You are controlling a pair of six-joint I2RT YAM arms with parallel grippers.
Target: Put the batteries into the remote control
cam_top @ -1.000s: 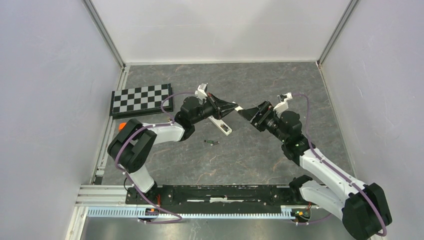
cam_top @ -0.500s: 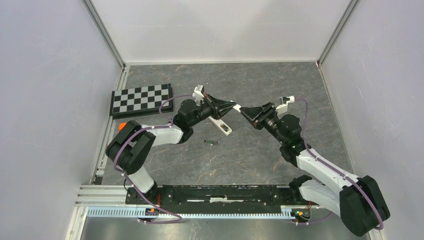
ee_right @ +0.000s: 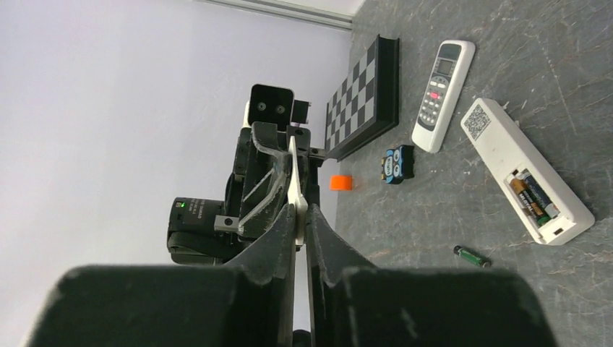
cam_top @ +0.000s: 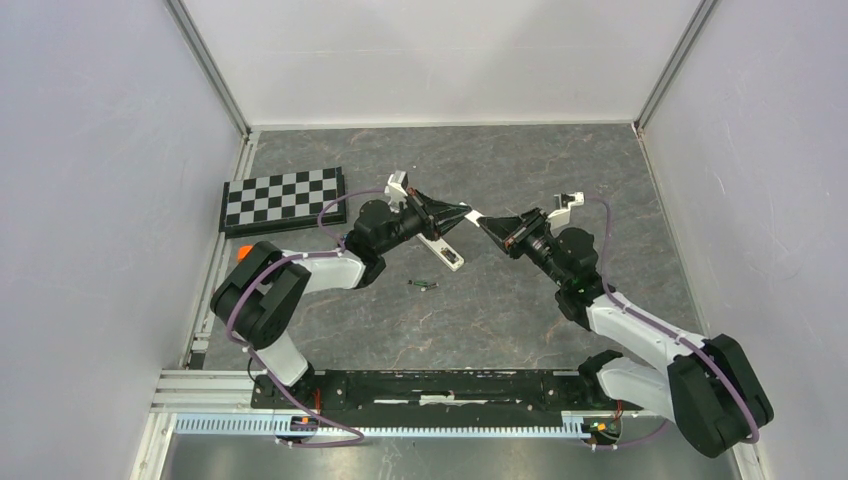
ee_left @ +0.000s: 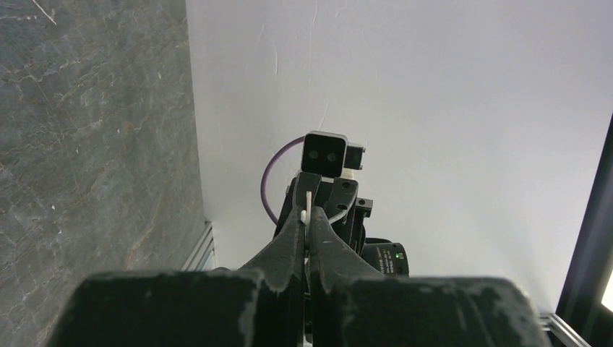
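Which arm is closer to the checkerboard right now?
Left. The left arm sits just right of the checkerboard, its fingers pinching a thin white strip; the right arm meets that strip from farther right.

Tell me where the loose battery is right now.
In the top view the loose battery lies on the table, just on the near side of the open remote. The right wrist view shows it beside the remote's battery-compartment end.

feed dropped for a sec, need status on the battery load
Left gripper and right gripper both pinch white cover, mid-air. Two batteries in remote, one loose battery on table. Nothing blocking remote.
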